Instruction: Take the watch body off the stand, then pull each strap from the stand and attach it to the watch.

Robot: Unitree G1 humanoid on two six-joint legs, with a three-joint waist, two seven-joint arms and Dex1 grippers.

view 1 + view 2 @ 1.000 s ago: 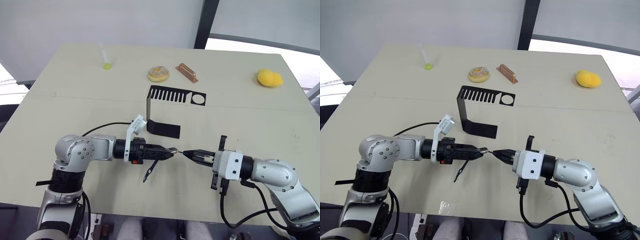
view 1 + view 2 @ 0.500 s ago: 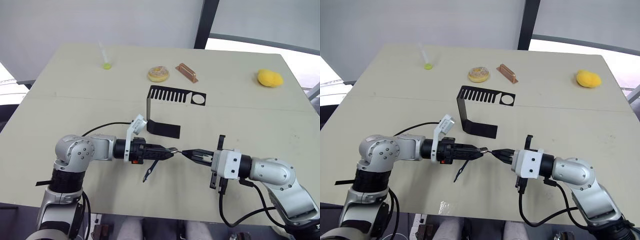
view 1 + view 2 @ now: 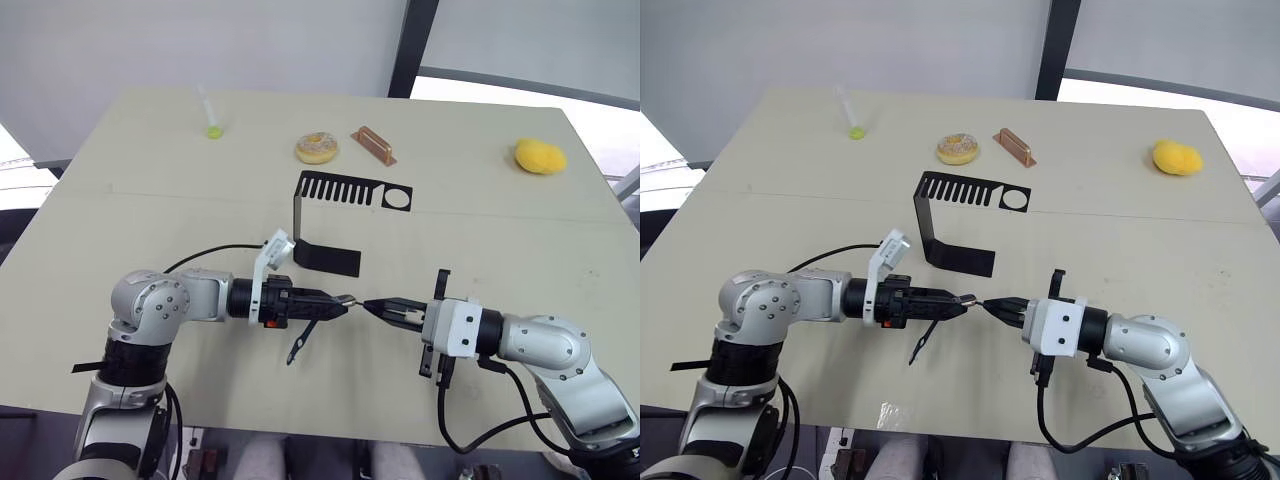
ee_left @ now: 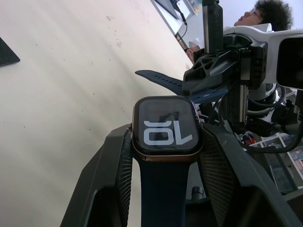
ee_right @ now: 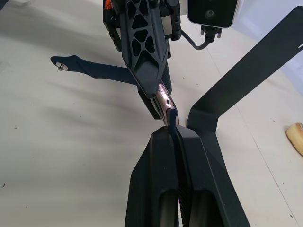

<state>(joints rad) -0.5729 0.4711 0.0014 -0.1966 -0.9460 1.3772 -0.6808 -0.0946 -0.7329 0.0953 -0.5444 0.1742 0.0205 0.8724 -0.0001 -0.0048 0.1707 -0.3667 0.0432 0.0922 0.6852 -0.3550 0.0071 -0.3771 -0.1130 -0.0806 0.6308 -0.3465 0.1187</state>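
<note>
Head views: left gripper (image 3: 340, 301) and right gripper (image 3: 372, 307) meet tip to tip above bare table (image 3: 520, 240), near the front edge, the stand (image 3: 330, 225) just behind.

Left wrist view: its fingers (image 4: 118, 161) clamp the watch body (image 4: 165, 125), one strap (image 4: 163, 182) hanging attached.

Right wrist view: its jaws pinch the second strap (image 5: 173, 118) closed, its end touching the watch body's edge.

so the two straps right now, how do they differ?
The strap already on the watch body hangs loose from the left gripper, its free end dangling above the table. The second strap is pinched between the right gripper's fingers, its end just at the watch body's edge; whether it is seated I cannot tell. Both are narrow, flat, dark navy, and both are off the stand.
</note>
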